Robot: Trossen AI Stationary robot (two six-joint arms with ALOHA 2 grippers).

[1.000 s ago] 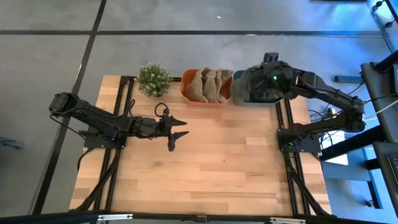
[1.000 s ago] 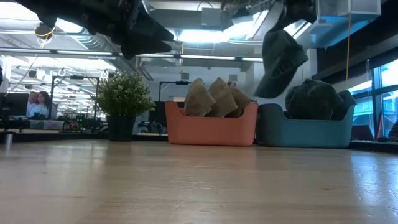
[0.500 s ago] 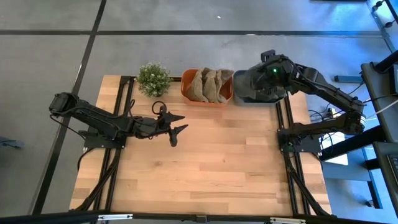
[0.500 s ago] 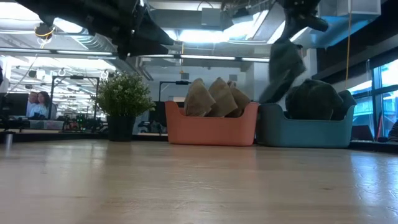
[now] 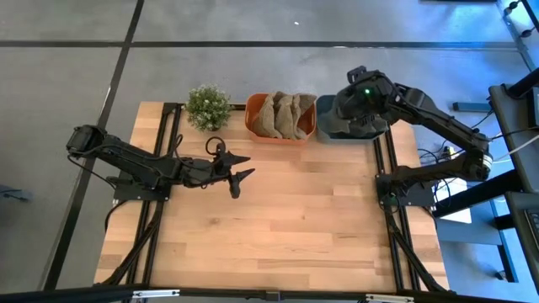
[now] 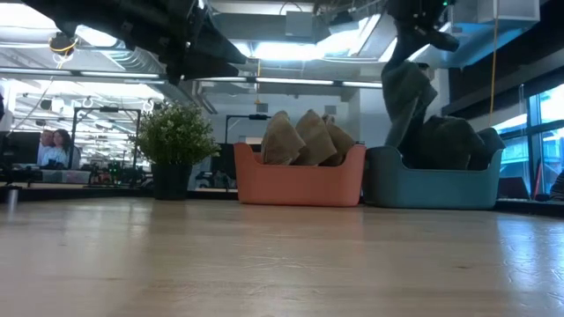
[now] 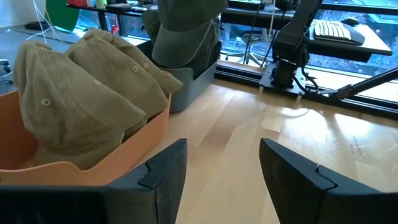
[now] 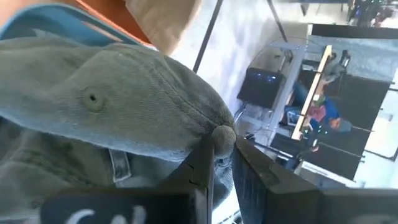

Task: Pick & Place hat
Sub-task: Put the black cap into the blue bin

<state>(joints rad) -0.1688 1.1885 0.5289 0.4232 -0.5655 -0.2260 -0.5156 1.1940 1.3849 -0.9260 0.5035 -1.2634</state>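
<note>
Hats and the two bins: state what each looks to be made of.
Tan hats and the green hat held by the right gripper: soft matte woven cloth, probably cotton twill; stitched seams, eyelets and creases show. Orange bin and blue bin: smooth moulded plastic by the look, with even colour and rounded rims.

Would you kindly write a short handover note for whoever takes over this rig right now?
Right claw: shut on a dark green hat, hanging partly into the blue bin.
Left claw: open, empty, waiting over the table.
Tan hats sit in the orange bin; more green hats in the blue one.
Done: hat carried to the blue bin.
Left: release it, withdraw.
</note>
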